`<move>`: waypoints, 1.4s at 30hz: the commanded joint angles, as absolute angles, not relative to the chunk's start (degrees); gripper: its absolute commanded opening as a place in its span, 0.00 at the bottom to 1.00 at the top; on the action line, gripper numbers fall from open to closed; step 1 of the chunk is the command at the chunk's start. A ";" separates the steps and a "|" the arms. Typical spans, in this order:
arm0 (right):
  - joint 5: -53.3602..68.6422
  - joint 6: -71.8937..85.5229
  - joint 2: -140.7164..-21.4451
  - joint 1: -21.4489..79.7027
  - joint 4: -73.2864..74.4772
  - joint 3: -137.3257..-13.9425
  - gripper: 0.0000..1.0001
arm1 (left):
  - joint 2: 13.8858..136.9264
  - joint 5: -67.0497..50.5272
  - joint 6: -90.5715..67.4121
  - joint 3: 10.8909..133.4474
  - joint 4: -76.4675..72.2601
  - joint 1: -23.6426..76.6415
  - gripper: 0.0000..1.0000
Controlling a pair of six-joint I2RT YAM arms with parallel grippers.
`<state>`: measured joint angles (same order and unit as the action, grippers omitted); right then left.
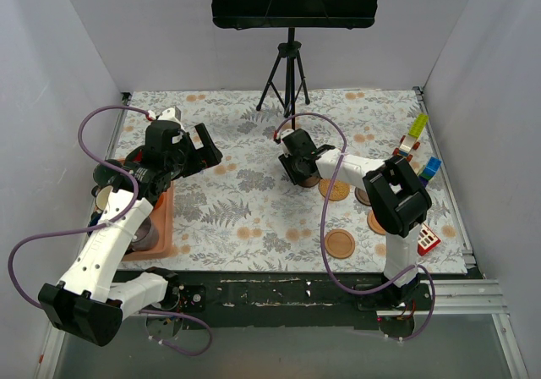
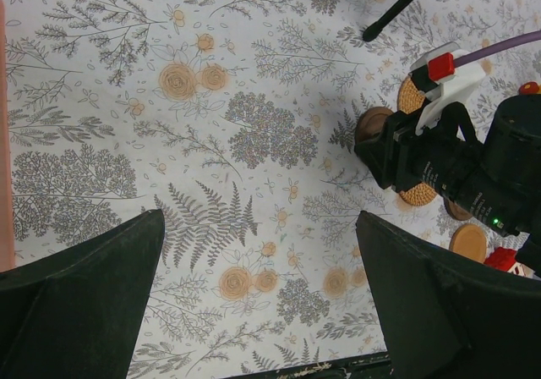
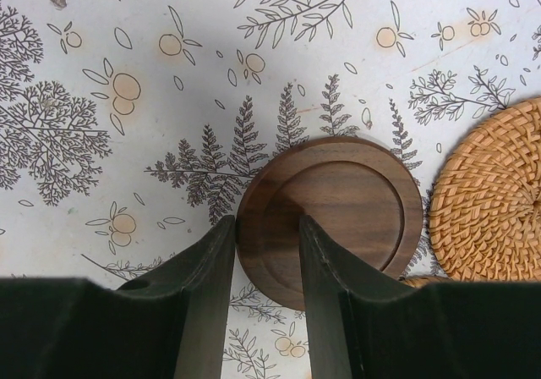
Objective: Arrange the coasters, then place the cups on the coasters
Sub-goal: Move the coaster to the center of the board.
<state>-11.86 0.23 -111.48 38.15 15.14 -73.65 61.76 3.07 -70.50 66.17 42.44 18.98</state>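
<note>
I see a dark brown coaster, a tan woven coaster, and a white cloth with grey ferns and orange flowers.

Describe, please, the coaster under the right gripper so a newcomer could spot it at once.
On the flowered tablecloth, look right of centre, under the right gripper. The coaster there is dark brown wood with a raised rim, unlike the tan woven coaster beside it.

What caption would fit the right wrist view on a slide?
Right gripper, fingers parted, at the edge of a dark brown coaster, a woven coaster beside it on floral tablecloth.
</note>
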 commanded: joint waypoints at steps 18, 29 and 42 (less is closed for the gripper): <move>-12.22 0.26 -112.68 36.21 19.69 -74.35 0.43 | 62.14 4.22 -70.14 68.38 42.98 18.98 0.98; -11.69 0.26 -106.36 36.30 20.83 -74.79 0.53 | 61.35 4.39 -70.49 68.29 43.24 18.90 0.98; -9.14 7.02 -90.45 37.18 25.48 -69.01 0.65 | 59.33 2.99 -71.37 66.89 43.94 18.98 0.98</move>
